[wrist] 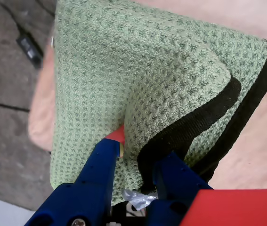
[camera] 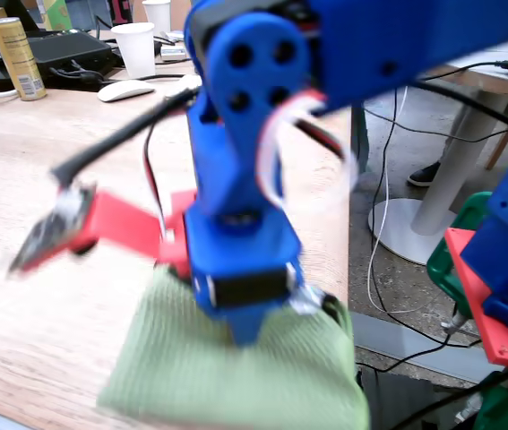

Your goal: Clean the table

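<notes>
The bench [camera: 47, 224] was seen in the fixed view as a broad top of light-brown wood grain with a straight right edge, beyond which grey floor was shown. In the wrist view the same top [wrist: 260, 155] was rendered as a pale pinkish-brown surface beneath the cloth.

A green waffle-weave cloth [camera: 236, 376] was laid at the near right corner of the bench, against its right edge; in the wrist view its dark border [wrist: 204, 120] was shown, and a fold of the fabric [wrist: 171, 84] was raised. The tool [wrist: 140, 155] was clamped on that fold: a blue finger with a red tip [wrist: 116, 135] was pressed against one side and the other blue finger [wrist: 175, 172] against the bordered side. In the fixed view the tool [camera: 245, 331] was pointed down onto the cloth, carried by the blue arm [camera: 254, 116], with a red part [camera: 128, 224] reaching left, blurred.

Along the far edge of the bench a yellow can [camera: 17, 58], two white paper cups [camera: 134, 49], a white mouse [camera: 125, 90] and a black keyboard-like item [camera: 52, 49] were placed. Printing was carried on the can, but it could not be read. Off the bench, a white round pedestal table [camera: 455, 179] and loose cables [camera: 388, 206] were seen on the floor.
</notes>
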`<action>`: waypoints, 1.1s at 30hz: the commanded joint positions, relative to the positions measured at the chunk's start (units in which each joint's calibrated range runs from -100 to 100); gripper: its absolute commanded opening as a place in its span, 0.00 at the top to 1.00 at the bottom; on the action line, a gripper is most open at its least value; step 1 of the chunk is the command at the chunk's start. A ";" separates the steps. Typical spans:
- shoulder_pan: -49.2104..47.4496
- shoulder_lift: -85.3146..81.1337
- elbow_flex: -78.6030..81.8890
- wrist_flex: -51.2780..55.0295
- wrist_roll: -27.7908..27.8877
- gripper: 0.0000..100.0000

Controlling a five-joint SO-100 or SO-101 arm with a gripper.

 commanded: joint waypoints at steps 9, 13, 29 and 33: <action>41.71 -4.69 14.98 -0.66 7.62 1.00; 55.92 -5.04 15.08 -0.91 10.84 1.00; 90.77 18.81 -31.64 0.08 19.34 1.00; 91.28 17.78 -32.02 1.31 19.34 1.00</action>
